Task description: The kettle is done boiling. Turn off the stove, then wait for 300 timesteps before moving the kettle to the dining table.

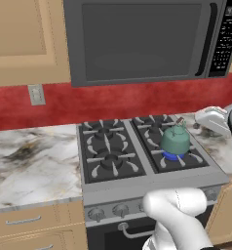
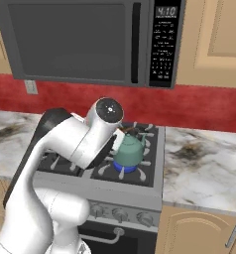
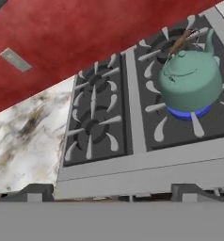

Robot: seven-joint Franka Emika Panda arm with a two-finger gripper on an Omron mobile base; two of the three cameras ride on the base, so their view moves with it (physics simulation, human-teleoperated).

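Kettle (image 1: 175, 141) sits on the stove (image 1: 137, 168), front-right burner, blue flame (image 3: 189, 112) showing under its base. Spout points off to the right; brown handle is up top. The other three burners are bare. Knobs (image 1: 120, 210) run along the stove's front edge, oven handle just below them.

Gripper (image 3: 113, 192) is open, jaws wide and holding nothing. It hangs over the stove's front edge, left of the kettle and well apart from it. Both dark fingertips (image 3: 31, 192) show at the bottom of the hand view.

Microwave (image 1: 147, 39) hangs above the stove. Marble worktop (image 1: 32, 163) flanks the stove on both sides. Wall outlet (image 1: 36, 94) is on the backsplash left of the stove.
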